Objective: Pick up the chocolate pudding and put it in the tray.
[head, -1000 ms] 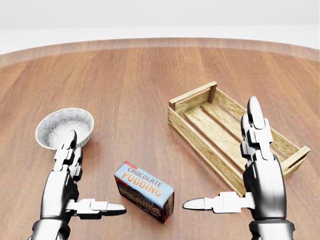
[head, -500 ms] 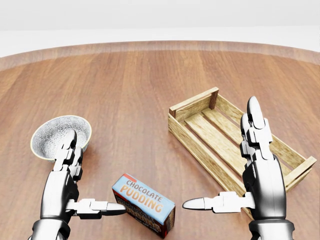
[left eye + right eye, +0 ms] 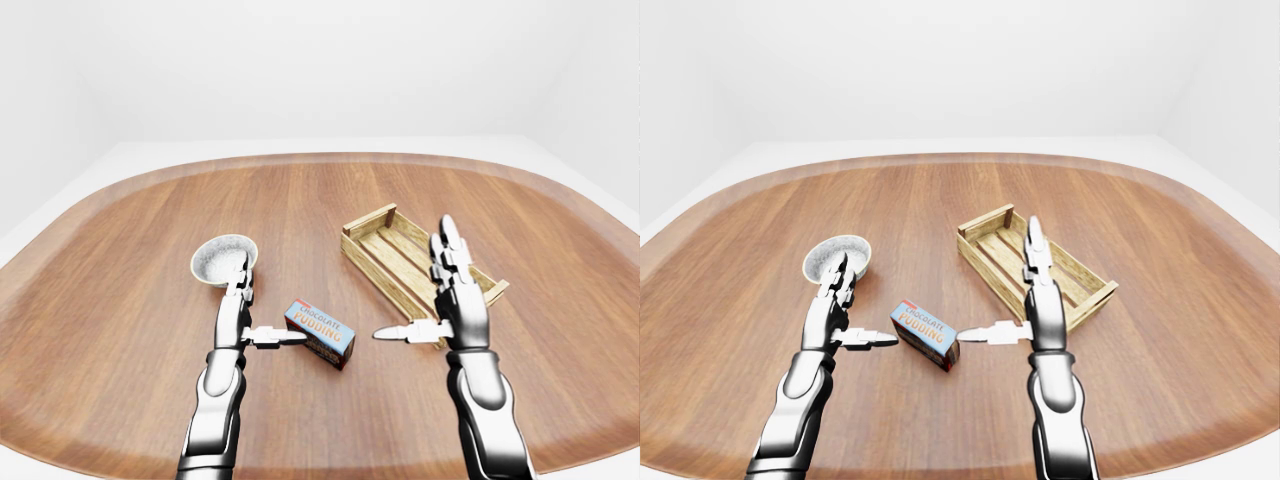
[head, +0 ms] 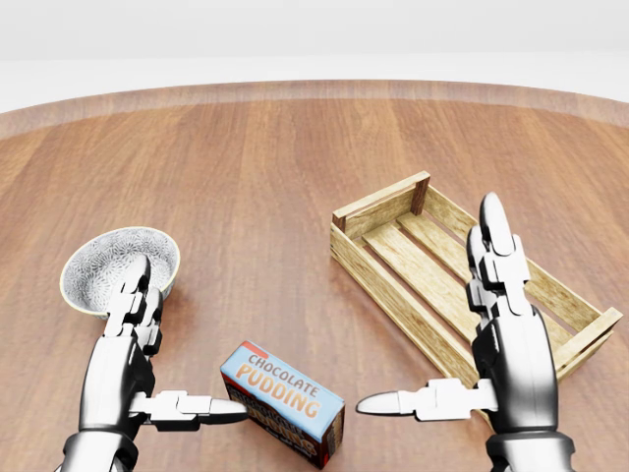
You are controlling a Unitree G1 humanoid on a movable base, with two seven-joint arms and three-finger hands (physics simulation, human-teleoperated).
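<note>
The chocolate pudding (image 4: pixel 283 403) is a blue and brown box lying flat on the wooden table, low in the head view between my two hands. The tray (image 4: pixel 381 207) is an empty wooden slatted crate to the right of it. My left hand (image 4: pixel 187 339) is open, fingers pointing up, with its thumb tip (image 4: pixel 231 407) close to the box's left end. My right hand (image 4: pixel 429 310) is open, its thumb pointing left toward the box with a gap between them, and its fingers (image 4: pixel 494 246) stand in front of the tray's right part.
A grey speckled bowl (image 4: pixel 103 264) sits at the left, just above my left hand's fingers. The round wooden table (image 3: pixel 100 210) spreads wide around everything, and beyond its rim are a white floor and walls.
The whole picture shifted a second ago: box, bowl and tray slid lower and outward, so the camera moved. Since then my right hand has edged slightly left. Both hands stay open.
</note>
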